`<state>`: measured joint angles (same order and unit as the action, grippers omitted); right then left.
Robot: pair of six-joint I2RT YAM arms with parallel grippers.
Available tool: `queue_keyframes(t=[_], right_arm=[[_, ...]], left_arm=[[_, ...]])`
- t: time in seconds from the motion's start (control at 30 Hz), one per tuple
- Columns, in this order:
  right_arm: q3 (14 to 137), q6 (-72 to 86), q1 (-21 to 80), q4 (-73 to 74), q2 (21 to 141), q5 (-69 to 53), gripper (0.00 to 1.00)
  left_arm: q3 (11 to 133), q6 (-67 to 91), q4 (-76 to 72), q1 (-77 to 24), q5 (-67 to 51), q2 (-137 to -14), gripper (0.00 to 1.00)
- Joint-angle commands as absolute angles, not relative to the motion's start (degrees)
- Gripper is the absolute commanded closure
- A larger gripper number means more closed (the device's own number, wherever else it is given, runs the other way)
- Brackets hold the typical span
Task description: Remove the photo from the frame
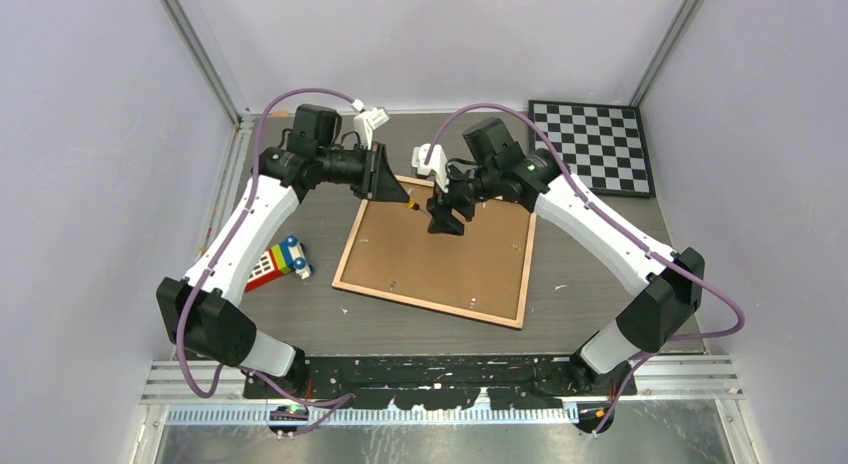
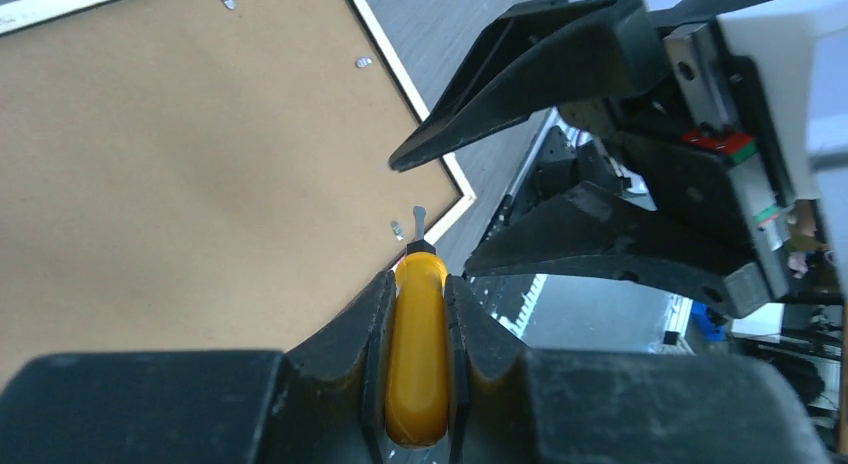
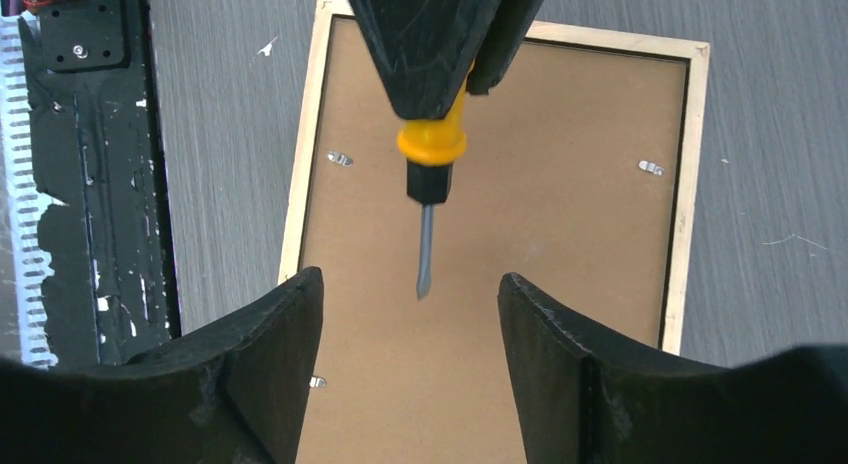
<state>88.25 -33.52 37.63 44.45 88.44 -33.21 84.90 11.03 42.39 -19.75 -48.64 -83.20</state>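
So the frame (image 1: 425,304) is lying face-down mid-worktop (image 1: 580,294), brown backing board (image 1: 440,246) up. The left fingers (image 2: 378,314) are clamped on a yellow-handled screwdriver (image 3: 432,144). The right fingers (image 3: 300,314) hang spread apart right by its tip.

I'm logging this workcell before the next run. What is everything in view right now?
frame: one, face down, brown back board in a light wood rim, middle of the table
metal tabs: several, silver, near the board's edges
screwdriver: one, yellow handle, grey blade, above the frame
checkered board: one, black and white, far right corner
toy: one, red, blue, yellow and green, left of the frame
table: one, dark grey
arms: two, white and black, at the near edge
left claw: one, black, shut on the screwdriver's handle
right claw: one, black, open, facing the screwdriver's tip
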Motion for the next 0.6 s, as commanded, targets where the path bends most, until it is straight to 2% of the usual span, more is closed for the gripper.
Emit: queue_keyframes(t=[0.0, 0.2, 0.4, 0.47, 0.5, 0.57], right_arm=[[91.1, -32.7, 38.5, 42.2, 90.2, -33.2, 0.34], [92.0, -32.8, 40.1, 42.3, 91.3, -33.5, 0.56], [92.1, -31.9, 40.9, 40.8, 90.9, -32.4, 0.98], [91.9, -31.6, 40.9, 40.3, 90.6, -32.0, 0.99], [91.8, -31.6, 40.9, 40.1, 90.4, -31.9, 1.00], [91.3, -31.4, 40.9, 39.8, 89.8, -31.8, 1.00]], left_arm=[[83.7, 16.4, 38.1, -19.2, -53.2, -82.2, 1.00], [82.5, 18.7, 36.4, -19.1, -54.1, -81.6, 1.00], [81.9, 18.9, 36.3, -19.1, -54.1, -81.2, 1.00], [81.9, 18.7, 36.6, -19.1, -53.7, -81.0, 0.99], [82.0, 18.6, 36.8, -19.0, -52.9, -81.0, 0.95], [82.1, 18.7, 36.4, -18.4, -51.2, -80.7, 0.75]])
